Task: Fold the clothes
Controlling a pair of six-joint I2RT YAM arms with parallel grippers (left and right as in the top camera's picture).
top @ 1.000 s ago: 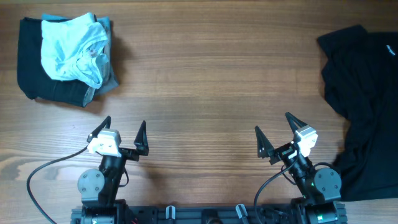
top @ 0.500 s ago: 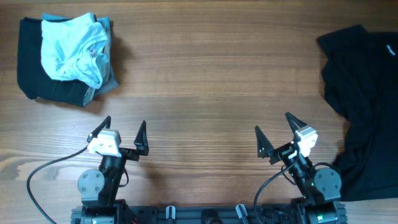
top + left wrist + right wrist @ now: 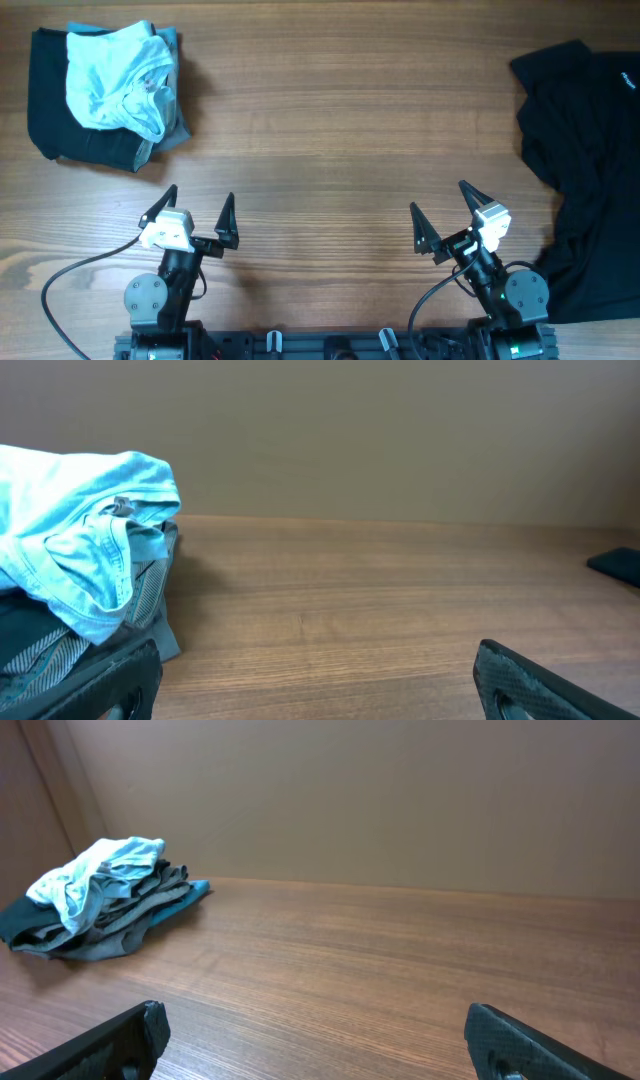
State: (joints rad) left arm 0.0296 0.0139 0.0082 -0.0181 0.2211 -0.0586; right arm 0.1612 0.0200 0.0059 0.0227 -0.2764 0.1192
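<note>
The black polo shirt point(image 3: 585, 150) lies rumpled at the counter's point(image 3: 330, 130) right edge, partly outside the overhead view. The right gripper point(image 3: 438, 197) waits just beside it at the near edge, jaws wide and empty, and the left gripper point(image 3: 200, 195) is the same. The shirt probably wants dragging by a shoulder to the bare middle and flattening first. No container shows. A pale blue garment point(image 3: 115, 75) tops a dark pile point(image 3: 50, 120) at the far left corner.
</note>
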